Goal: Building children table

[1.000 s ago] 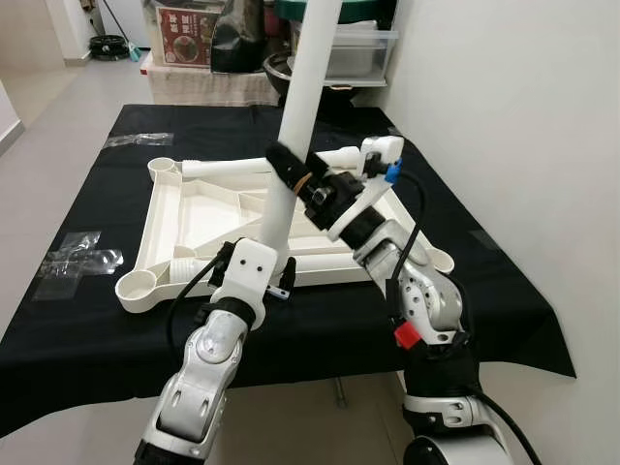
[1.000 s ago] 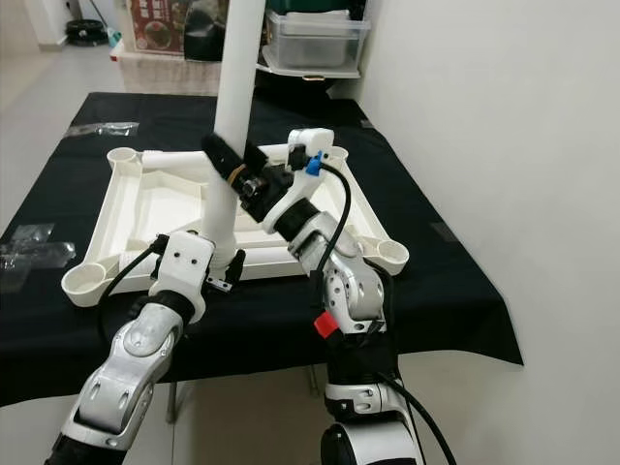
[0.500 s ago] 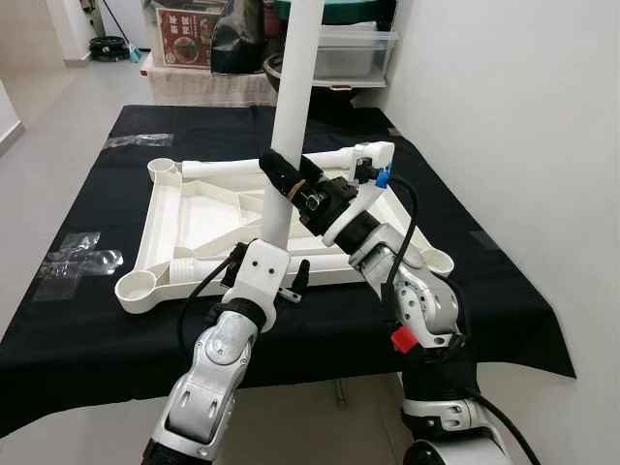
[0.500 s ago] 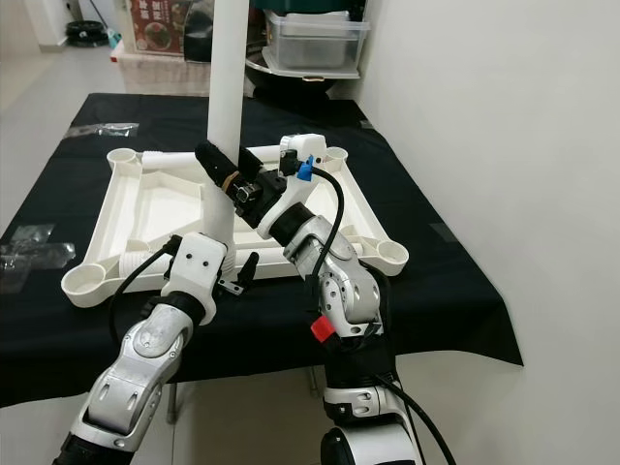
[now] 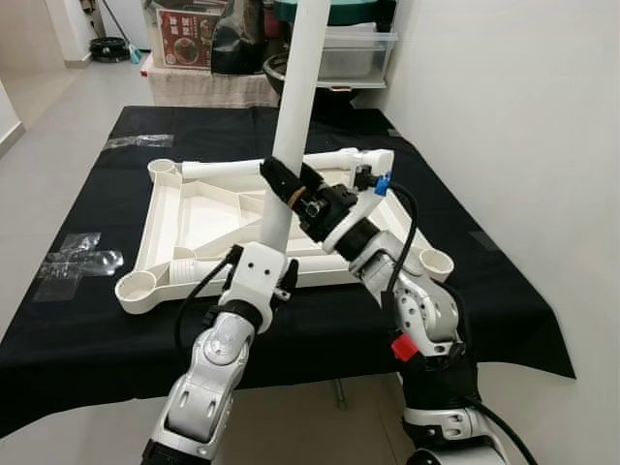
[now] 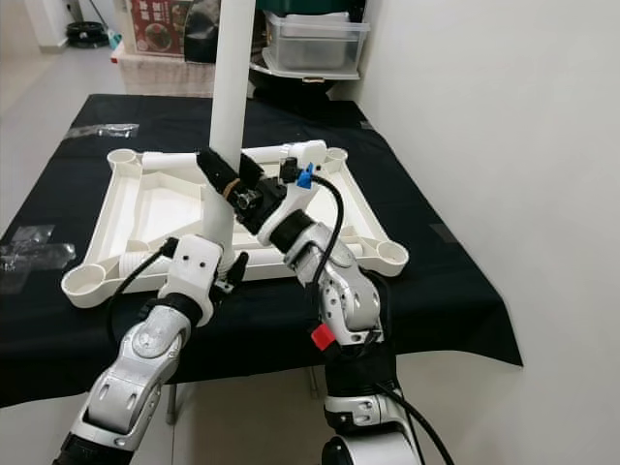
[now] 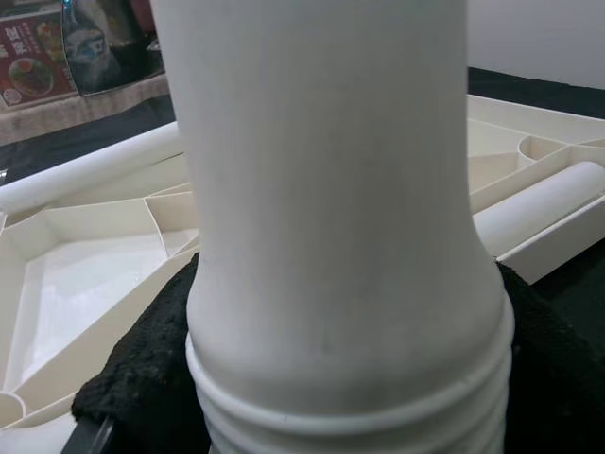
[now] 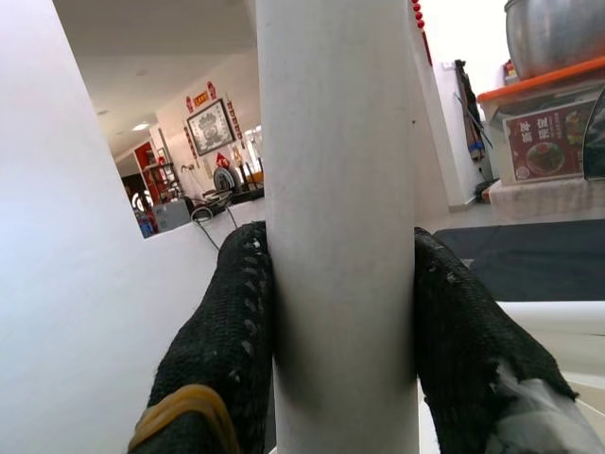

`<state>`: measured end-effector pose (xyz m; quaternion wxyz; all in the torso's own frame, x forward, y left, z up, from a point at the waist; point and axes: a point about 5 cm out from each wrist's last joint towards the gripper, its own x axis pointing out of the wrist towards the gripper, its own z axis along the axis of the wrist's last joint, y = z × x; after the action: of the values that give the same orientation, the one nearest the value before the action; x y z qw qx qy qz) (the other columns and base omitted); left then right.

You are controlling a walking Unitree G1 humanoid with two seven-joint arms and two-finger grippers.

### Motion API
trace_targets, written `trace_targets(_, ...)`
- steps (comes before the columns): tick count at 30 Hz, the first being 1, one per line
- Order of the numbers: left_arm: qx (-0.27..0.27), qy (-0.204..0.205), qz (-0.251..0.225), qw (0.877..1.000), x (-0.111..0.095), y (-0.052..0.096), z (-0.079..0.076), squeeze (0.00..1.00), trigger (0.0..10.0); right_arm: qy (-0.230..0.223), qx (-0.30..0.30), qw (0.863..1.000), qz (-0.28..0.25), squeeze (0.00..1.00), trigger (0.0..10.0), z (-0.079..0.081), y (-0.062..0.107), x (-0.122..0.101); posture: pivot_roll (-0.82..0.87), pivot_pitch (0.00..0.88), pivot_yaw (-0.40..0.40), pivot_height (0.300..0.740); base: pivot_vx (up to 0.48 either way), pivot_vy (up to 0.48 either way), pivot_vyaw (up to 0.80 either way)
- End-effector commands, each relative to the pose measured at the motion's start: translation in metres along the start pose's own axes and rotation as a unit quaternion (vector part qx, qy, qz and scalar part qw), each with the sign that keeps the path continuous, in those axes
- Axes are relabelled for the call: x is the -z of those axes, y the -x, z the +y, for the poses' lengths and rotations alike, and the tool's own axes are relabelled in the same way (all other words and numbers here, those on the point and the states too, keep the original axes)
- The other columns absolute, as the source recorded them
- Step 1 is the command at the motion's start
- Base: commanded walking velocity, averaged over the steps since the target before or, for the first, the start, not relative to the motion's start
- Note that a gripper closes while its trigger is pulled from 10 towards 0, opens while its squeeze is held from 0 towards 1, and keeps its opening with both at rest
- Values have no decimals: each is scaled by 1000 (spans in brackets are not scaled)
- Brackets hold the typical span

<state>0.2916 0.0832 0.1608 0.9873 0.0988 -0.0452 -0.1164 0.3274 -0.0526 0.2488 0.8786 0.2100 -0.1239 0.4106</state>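
Observation:
A long white table leg [image 5: 298,87] stands nearly upright over the upturned white table top [image 5: 184,208], its top leaning slightly right. My right gripper [image 5: 283,184] is shut on the leg partway up; its black fingers [image 8: 227,331] press both sides of the leg [image 8: 336,236]. My left gripper [image 5: 263,254] is at the leg's lower, threaded end [image 7: 326,189], with black fingers [image 7: 142,378] against both sides. The lower end hangs just above the table top's front rim.
Other white legs lie in the table top, one along the back rim [image 5: 223,168] and one along the front [image 5: 320,262]. The work table wears a black cloth [image 5: 97,310] with clear tape [image 5: 77,257] at left. A white wall [image 5: 513,116] is close on the right; boxes stand behind.
The leg kept leaning slightly right at its top. My left gripper's fingers, splayed half a second ago, have closed in on the leg's lower end.

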Motion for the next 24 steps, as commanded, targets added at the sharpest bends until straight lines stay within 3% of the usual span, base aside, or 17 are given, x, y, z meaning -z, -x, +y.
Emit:
trace_targets(1,2,-20,-2,1000,3,3,0,0,0,1,11,1000,0,0,5765,0,2,2,44,0,-79,740,0,0,0)
trace_targets(2,5,-30,1,1000,4,3,1,0,6471,3,17,1000,3,0,10000,-2,2,3,43,0,-79,740,0,0,0)
trace_targets(3,5,-41,2,999,5,4,4,0,10000,4,21,1000,4,490,10000,-3,2,3,44,0,-79,740,0,0,0)
trace_targets(4,5,-41,2,999,5,4,4,0,10000,4,21,1000,4,490,10000,-3,2,3,44,0,-79,740,0,0,0)
trace_targets(5,4,-52,3,999,6,5,7,0,10000,6,22,1000,5,1000,10000,-3,2,2,45,0,-79,740,0,0,0)
trace_targets(7,4,-62,1,998,7,5,9,0,10000,6,23,1000,5,1000,10000,-4,2,2,48,0,-80,740,0,0,0)
trace_targets(8,6,-76,0,997,7,6,12,0,10000,6,19,1000,9,808,10000,-4,2,2,48,0,-81,740,0,0,0)
trace_targets(11,10,-88,0,996,9,8,15,0,10000,4,16,1000,13,808,10000,-3,3,3,50,0,-79,740,0,0,0)
trace_targets(12,16,-100,0,995,10,9,17,0,10000,4,14,1000,18,0,10000,-3,3,4,52,0,-79,740,0,0,0)
trace_targets(24,29,-127,-11,991,9,9,19,0,10000,-22,7,999,48,0,10000,-3,5,12,52,0,-79,740,0,0,0)
